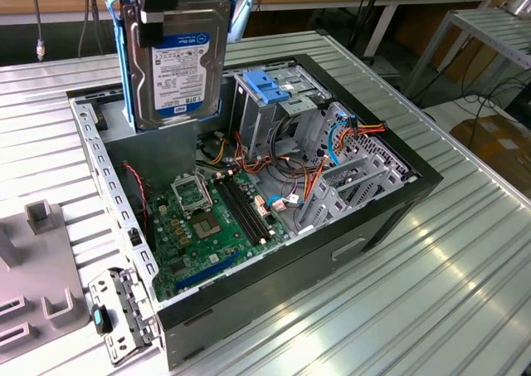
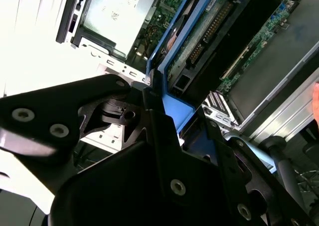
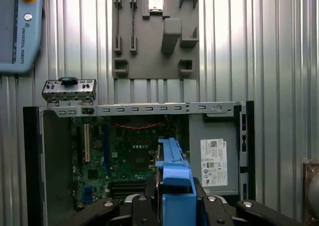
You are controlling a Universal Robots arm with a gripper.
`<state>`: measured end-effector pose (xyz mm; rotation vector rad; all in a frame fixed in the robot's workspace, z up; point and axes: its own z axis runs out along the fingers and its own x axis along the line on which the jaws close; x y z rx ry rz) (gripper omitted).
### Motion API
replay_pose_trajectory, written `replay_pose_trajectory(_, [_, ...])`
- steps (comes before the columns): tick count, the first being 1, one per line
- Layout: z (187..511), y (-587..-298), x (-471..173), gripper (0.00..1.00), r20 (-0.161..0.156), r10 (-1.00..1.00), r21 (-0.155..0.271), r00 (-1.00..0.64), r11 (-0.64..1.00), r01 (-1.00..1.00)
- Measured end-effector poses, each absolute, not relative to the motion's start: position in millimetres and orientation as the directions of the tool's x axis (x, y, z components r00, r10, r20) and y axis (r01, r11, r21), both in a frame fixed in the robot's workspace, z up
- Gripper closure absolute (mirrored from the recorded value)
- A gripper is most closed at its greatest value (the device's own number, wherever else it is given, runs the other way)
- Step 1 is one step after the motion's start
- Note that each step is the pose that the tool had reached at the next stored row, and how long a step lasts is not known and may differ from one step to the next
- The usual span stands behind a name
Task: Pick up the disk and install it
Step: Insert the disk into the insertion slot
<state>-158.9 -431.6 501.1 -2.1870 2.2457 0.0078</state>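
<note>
Jaws clenched on the disk (image 1: 178,65). It hangs upright, label side towards the exterior camera, blue rails along its edges.

Hidden or cut off:
- The upper part of my jaws runs out of the exterior view's top edge. I see just the dark body clamped over the disk's upper end.
- In the first wrist view the disk (image 3: 174,186) is edge-on, a blue rail between the black jaw bodies. Its faces can't be seen.
- In the second wrist view the jaw linkage covers much of the frame. A blue strip of the disk (image 2: 174,113) sits pinched between the fingers. Green circuitry runs beyond it, and I can't tell whose board that is.
- The disk blocks part of the grey box (image 3: 214,156) with the white sticker in the exterior view.
- The teach pendant (image 3: 20,31) is cropped at the frame edge.

Containers:
- The open computer case (image 1: 249,297) lies on the ribbed metal desk (image 1: 431,293), directly below my jaws. The disk is above its rim and clear of it.
- Inside are the motherboard (image 1: 207,227), loose orange and red cables (image 1: 307,177) and a metal drive cage (image 1: 270,90) with a light-blue latch, beside my jaws and lower.
- A grey fixture tray (image 3: 154,31) lies beside the case and holds a small chip (image 3: 156,2).
- A small metal bracket (image 3: 69,90) rests just outside the case wall.
</note>
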Motion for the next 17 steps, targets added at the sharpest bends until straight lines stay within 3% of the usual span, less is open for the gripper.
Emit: replay_pose_trajectory(17, [501.1,-438.5,-157.6,0.63,-0.008,-1.0,-0.001,-0.026,0.026,-1.0])
